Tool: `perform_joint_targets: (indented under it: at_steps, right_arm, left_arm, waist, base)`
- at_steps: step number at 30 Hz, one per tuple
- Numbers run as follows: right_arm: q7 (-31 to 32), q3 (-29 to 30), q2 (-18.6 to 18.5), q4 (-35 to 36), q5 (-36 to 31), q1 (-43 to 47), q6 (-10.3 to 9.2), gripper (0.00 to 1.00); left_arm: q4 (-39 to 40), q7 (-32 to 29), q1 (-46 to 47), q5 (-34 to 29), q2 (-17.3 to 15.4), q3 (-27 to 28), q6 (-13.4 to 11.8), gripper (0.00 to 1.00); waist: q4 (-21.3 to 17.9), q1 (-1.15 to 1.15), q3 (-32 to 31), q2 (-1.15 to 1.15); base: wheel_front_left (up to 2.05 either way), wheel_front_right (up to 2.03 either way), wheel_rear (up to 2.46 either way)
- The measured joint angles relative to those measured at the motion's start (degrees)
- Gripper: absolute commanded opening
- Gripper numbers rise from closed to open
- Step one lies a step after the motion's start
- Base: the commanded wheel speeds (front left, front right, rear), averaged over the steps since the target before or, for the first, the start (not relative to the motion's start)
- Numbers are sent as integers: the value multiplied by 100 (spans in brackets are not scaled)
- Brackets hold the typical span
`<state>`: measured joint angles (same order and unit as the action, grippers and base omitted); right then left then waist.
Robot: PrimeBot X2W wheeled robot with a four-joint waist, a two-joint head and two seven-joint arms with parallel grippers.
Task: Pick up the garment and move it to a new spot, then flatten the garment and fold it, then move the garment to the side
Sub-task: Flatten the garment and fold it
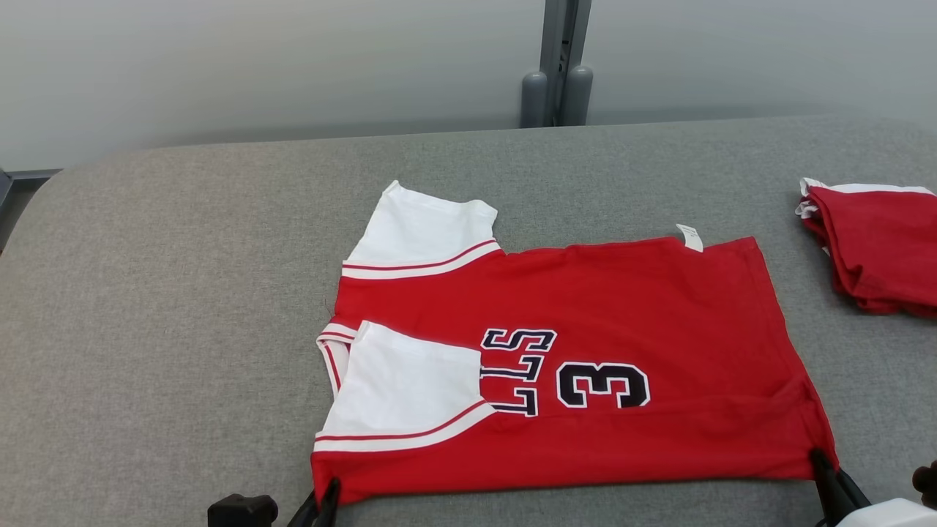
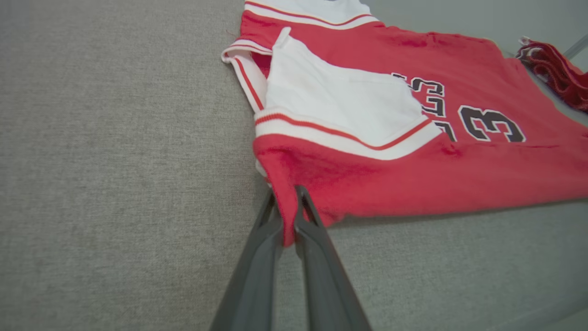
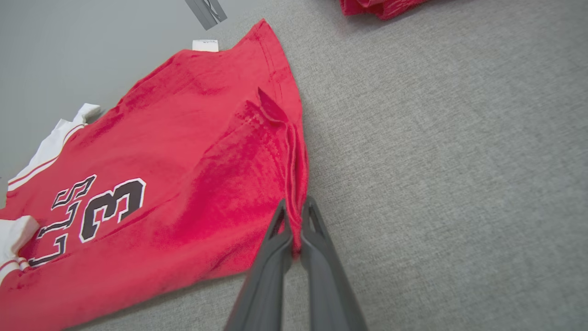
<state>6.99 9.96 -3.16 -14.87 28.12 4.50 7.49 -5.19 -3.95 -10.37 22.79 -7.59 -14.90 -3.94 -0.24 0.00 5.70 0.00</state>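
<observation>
A desk covered in coarse grey woven fabric spans the lower and middle frame, its far corner rounded at the upper left. Behind it stands a plain pale grey wall. At top centre a grey metal post rises, flanked by two rounded grey caps. The light is soft and even.

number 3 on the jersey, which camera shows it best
The head view: the number 3 lies whole and nearly square-on. The left wrist view shows it squashed at a low angle; the right wrist view, whole but tilted.
</observation>
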Motion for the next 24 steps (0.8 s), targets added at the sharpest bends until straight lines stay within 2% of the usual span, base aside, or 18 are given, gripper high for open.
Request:
perform_joint_targets:
  at_steps: [2,3,4,5,6,7,8,12,17,23,24]
  right_arm:
    - [5,36,13,25,-34,25,0,0]
    - [5,57,21,25,-40,27,0,9]
    - [5,76,27,24,-49,27,0,33]
    - [5,92,30,22,-53,27,0,53]
    - [5,103,31,15,-63,27,0,100]
    - [4,115,32,3,-79,26,0,100]
    - [3,131,32,-12,-94,26,0,100]
    - [-49,186,35,-74,-93,30,-1,100]
    - [-155,264,35,-18,-171,38,-1,100]
    - [-227,278,35,215,-400,-112,-1,100]
    - [-226,213,34,341,-488,-210,-1,100]
  left_arm:
    - [-42,-8,-1,1,-7,2,-18,0]
    - [-59,-8,-1,1,-12,2,-19,0]
    - [-76,-7,-1,4,-12,3,-23,3]
    - [-92,-7,0,15,-10,2,-24,32]
    - [-113,-7,1,23,-11,0,-24,54]
    - [-129,-4,2,26,-12,-2,-24,93]
    - [-144,-5,5,33,-13,-2,-24,100]
    - [-167,-7,13,53,-56,24,-40,100]
    - [-160,-65,140,16,-288,111,-66,100]
    - [-135,-226,773,-181,-630,129,38,100]
    - [-157,-319,1161,-223,-727,120,127,100]
  waist:
    - [-9,0,13,0]
    - [-15,0,16,0]
    - [-20,0,18,0]
    - [-25,0,19,0]
    - [-31,0,19,0]
    - [-36,0,20,0]
    - [-41,0,22,0]
    - [-54,0,30,0]
    - [-81,0,55,0]
    - [-140,0,114,0]
    - [-183,0,156,0]
  base:
    - [0,0,0]
    - [0,0,0]
    - [0,0,0]
    - [0,0,0]
    - [0,0,0]
    - [0,0,0]
    - [0,0,0]
    - [0,0,0]
    - [0,0,0]
    - [0,0,0]
    - [0,0,0]
